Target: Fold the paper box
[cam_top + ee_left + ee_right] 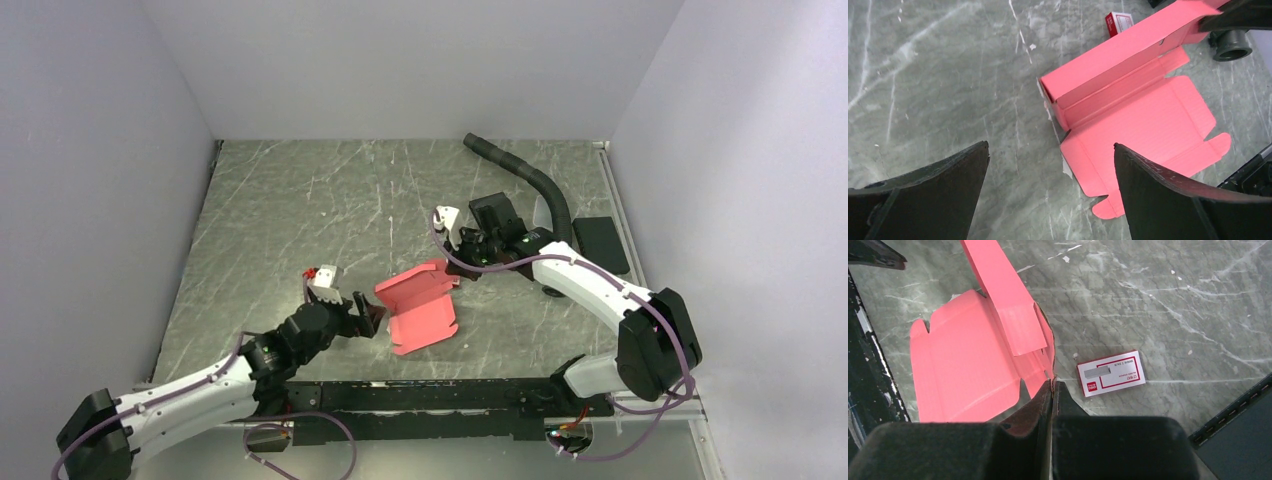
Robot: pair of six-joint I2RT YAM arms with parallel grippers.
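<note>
I see both arms built alike: the left arm (pixel 190 390) and the right arm (pixel 600 290) have white shell links, black joint housings and black wrists. Thin purple cables (pixel 672 335) trail along each. The jaws are matte black tapering wedges.

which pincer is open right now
The left pincer: its fingers are spread wide near the paper box and hold nothing. The right pincer is shut, pinching the edge of the box's raised wall.

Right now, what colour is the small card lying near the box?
The card is white with a red border, clearest in the right wrist view.
</note>
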